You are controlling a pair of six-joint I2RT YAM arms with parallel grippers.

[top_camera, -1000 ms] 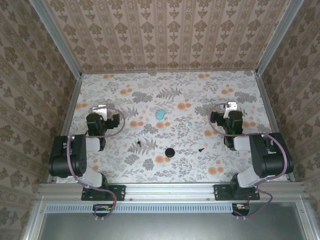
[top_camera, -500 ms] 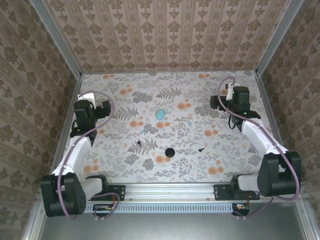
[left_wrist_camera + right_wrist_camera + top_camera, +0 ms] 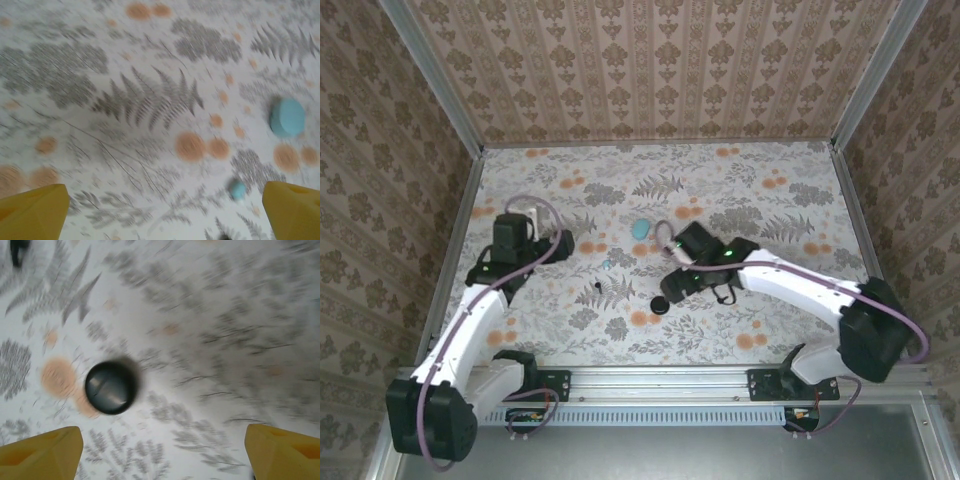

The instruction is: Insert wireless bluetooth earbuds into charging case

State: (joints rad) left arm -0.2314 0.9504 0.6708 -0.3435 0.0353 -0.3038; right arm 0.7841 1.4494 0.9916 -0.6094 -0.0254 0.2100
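Right claw (image 3: 161, 452), spread and empty, hovers with the black case (image 3: 110, 387) at its eleven o'clock; left claw (image 3: 162, 210), also spread, has a teal bud (image 3: 238, 190) at two o'clock. Seemingly the reaching step: next needs centring on that tiny bud, then descending.

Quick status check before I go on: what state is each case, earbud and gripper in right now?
teal case: lying on the table, looks closed, untouched.
black case: on the table, looks closed, untouched.
teal earbud: loose on the table, outside any case.
black earbud: loose on the table, outside any case.
left gripper: open, empty.
right gripper: open, empty, above the black case.
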